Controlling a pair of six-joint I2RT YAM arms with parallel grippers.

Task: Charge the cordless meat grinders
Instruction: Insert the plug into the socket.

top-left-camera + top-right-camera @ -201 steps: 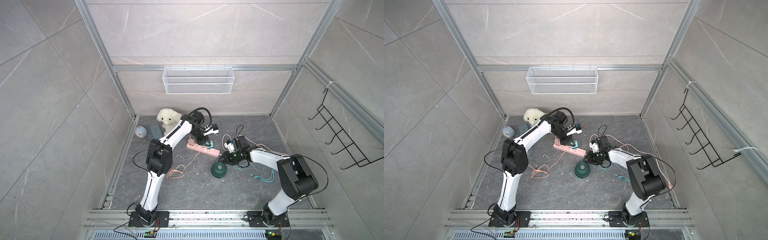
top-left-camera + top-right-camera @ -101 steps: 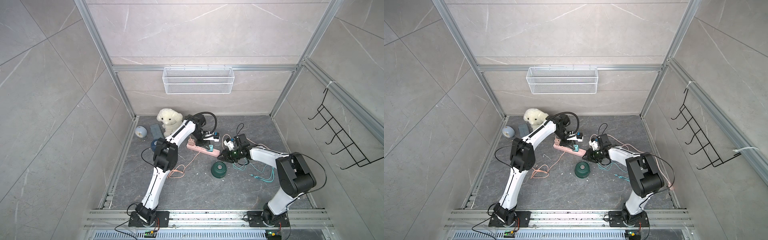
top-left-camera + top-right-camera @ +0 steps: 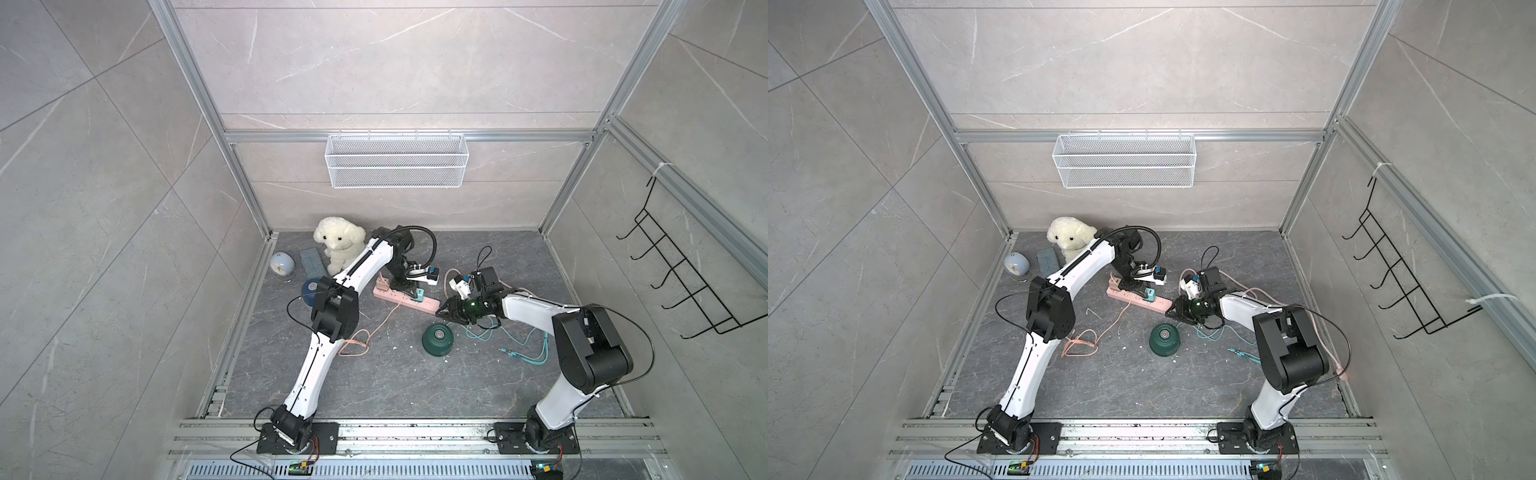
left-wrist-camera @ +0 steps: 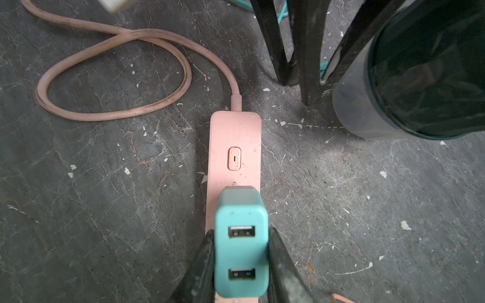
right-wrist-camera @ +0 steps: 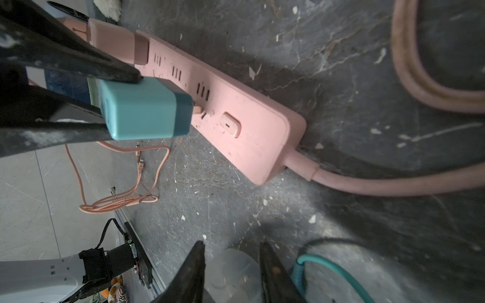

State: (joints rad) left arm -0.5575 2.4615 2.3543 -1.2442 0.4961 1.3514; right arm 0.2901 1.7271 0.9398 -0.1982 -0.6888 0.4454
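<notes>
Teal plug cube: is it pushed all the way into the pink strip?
Not fully: bare prongs show in a gap between the teal plug cube and the pink strip.

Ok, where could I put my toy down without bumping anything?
The bare floor between the green grinder and the front rail is widest. The back corner behind the right arm is free too. Crowded: around the pink power strip, the teal cables and the plush dog.

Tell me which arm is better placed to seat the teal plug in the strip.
Left: left gripper clamps the teal plug, prongs at the pink strip; right gripper sits off its end.
</notes>
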